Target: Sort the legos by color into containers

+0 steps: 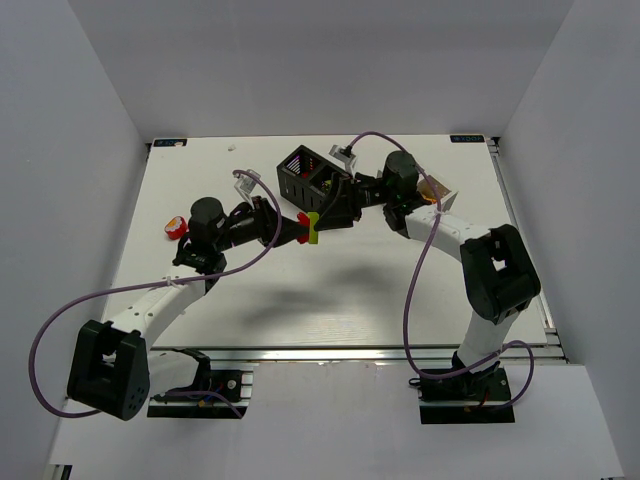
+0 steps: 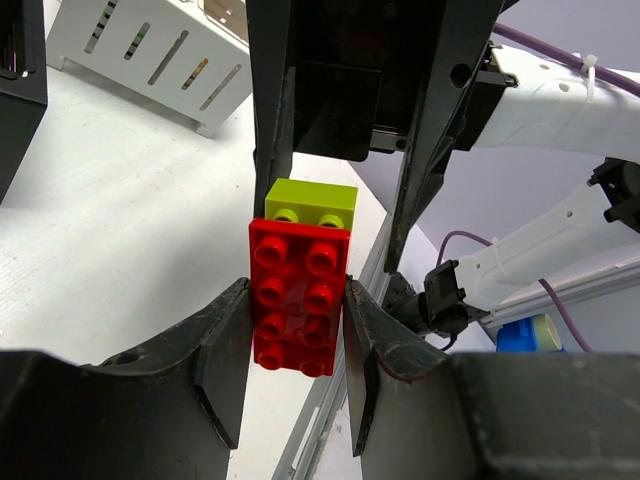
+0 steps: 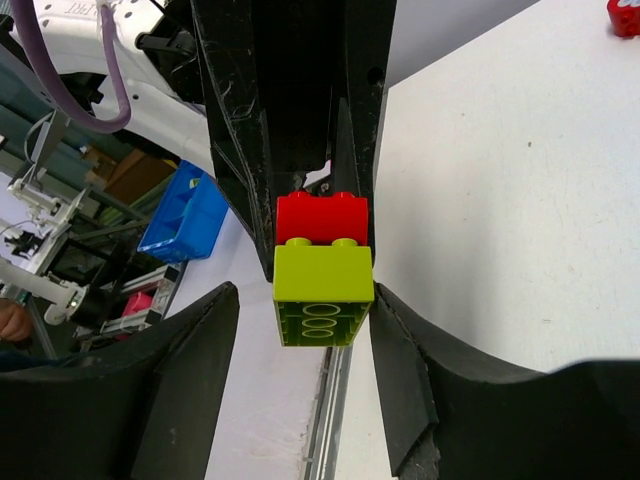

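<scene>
A two-colour lego stack hangs in the air over the middle of the table, a red brick [image 2: 300,305] joined to a lime-green brick [image 2: 312,203]. My left gripper [image 2: 297,350] is shut on the red brick, with both pads pressed to its sides. From the opposite side, my right gripper [image 3: 305,300] stands open around the green brick [image 3: 322,285]. Its right pad is close against the brick and its left pad is clearly apart. From above, the stack [image 1: 312,228] sits between the two grippers. The black container [image 1: 305,170] stands just behind them. The white container [image 1: 442,190] is behind the right arm.
A red and yellow lego [image 1: 176,228] lies near the table's left edge, beside the left arm. Another red lego [image 3: 625,15] shows on the table in the right wrist view. A blue box [image 3: 185,215] sits off the table beyond the front rail.
</scene>
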